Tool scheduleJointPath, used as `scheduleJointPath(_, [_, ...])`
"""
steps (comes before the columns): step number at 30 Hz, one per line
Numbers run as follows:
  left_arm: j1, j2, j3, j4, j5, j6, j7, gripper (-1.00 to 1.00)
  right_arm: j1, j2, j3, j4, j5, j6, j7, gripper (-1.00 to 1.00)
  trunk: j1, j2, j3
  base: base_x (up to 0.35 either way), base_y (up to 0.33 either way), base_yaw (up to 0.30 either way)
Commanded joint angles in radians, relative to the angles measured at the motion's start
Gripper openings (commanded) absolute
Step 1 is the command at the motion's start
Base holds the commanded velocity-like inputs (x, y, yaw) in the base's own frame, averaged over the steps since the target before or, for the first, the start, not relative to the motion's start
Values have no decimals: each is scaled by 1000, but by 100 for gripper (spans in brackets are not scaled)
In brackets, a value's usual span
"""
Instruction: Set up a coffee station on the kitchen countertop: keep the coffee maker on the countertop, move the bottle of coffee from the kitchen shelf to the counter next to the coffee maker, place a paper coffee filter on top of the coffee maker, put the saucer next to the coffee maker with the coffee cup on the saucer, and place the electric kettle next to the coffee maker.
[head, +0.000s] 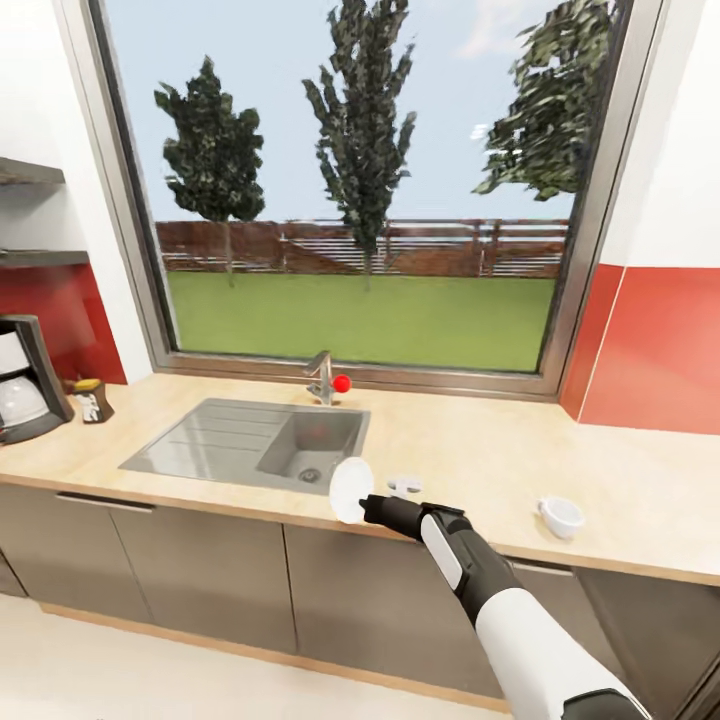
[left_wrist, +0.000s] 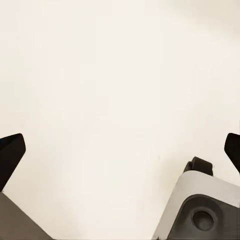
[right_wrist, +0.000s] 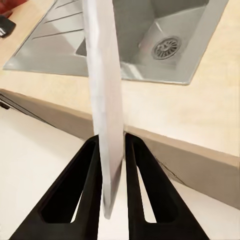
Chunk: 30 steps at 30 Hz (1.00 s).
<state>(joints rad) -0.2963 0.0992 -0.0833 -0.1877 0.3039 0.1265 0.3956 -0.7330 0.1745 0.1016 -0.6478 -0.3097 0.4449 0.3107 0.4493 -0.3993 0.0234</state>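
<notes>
The saucer (head: 351, 489) is pinched edge-on by the right gripper (right_wrist: 112, 150) fingers above the worktop (head: 480, 450) near edge, left gripper (left_wrist: 120, 150) fingers spread, so a slip could drop it floorward.

Coffee maker (head: 28, 378) cut by frame edge — small white thing (head: 404, 486) behind saucer (head: 350, 489), part of the right gripper.

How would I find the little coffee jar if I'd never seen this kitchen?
Follow the kitchen countertop left from the sink to the coffee maker. The bottle of coffee stands beside it: small and dark brown, with a yellow-orange lid.
</notes>
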Motion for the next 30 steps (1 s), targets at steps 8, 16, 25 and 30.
scheduleJointPath(8, [0, 1, -9, 23, 10, -15, 2, 100, 0, 0, 0, 1, -7, -36, 3, -100, 1, -1, -10, 122, 285, 211])
scheduleJointPath(16, [0, 1, -7, 25, 11, -16, 2, 100, 0, 0, 0, 10, -6, -69, 4, -100, 1, -1, -19, 9, 304, 212])
scheduleJointPath(25, [0, 3, -6, 28, 11, -17, 2, 100, 0, 0, -1, 15, 4, -70, 12, -100, 1, -1, -23, 10, 305, 86])
scheduleJointPath(30, [0, 5, -4, 28, 11, -16, 2, 100, 0, 0, 35, 6, 12, -70, 12, -100, 1, -1, -23, 138, 305, 1])
